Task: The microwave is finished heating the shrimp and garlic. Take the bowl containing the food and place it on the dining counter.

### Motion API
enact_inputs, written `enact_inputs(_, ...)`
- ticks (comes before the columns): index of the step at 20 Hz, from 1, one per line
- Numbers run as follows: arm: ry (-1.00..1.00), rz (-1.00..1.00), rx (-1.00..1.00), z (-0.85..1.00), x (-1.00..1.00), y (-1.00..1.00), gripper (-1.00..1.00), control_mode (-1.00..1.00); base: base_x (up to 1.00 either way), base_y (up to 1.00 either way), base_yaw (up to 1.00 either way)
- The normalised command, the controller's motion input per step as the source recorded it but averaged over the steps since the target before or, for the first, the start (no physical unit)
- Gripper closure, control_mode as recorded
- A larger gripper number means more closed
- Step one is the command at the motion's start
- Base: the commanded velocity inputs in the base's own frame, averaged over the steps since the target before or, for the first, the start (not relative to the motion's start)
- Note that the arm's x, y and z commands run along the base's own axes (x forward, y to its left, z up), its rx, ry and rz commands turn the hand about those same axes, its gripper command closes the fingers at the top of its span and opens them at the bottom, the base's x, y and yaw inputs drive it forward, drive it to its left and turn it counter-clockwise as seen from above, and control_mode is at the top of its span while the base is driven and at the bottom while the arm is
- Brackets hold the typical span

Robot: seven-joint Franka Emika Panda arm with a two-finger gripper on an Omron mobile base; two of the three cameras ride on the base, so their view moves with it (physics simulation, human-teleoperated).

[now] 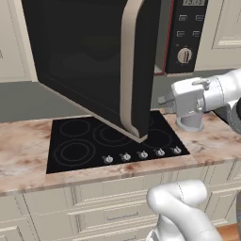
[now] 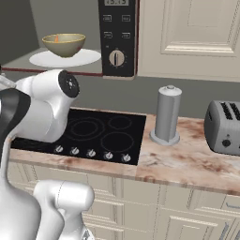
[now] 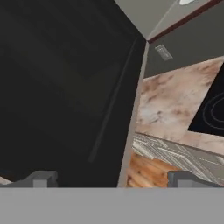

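I see the microwave (image 1: 94, 61) standing open above the black cooktop (image 1: 113, 141), its dark glass door (image 1: 101, 56) swung far out over the burners, and its control panel with the round knob (image 2: 116, 58) to the right of the cavity. The marble counter (image 2: 187, 159) under it carries a grey cylindrical canister (image 2: 167, 115) just right of the cooktop and a grey toaster (image 2: 224, 127) farther right. Inside the grey cavity, from the right base view, a flat white plate (image 2: 65, 58) holds the bowl (image 2: 63, 44), upright and centred on it. A small orange-red bit at the bowl's rim looks like the shrimp (image 2: 57, 39) (the garlic I cannot make out). My gripper (image 3: 113, 180) sits close against the inner face of the door, fingers (image 3: 41, 179) spread wide with nothing between them, well away from the bowl.
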Motion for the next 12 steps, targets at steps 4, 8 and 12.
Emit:
enact_inputs(4, 0.0, 0.02, 0.01, 0.0, -0.23, 1.0, -1.0, -1.0, 0.0, 0.0, 0.0)
enact_inputs(8, -0.04, 0.0, 0.04, -0.04, -0.19, 1.0, -1.0, -1.0, 0.0, 0.0, 0.0)
enact_inputs(12, -0.13, -0.04, 0.07, 0.0, -0.08, 1.0, -1.0, -1.0, 0.0, 0.0, 0.0)
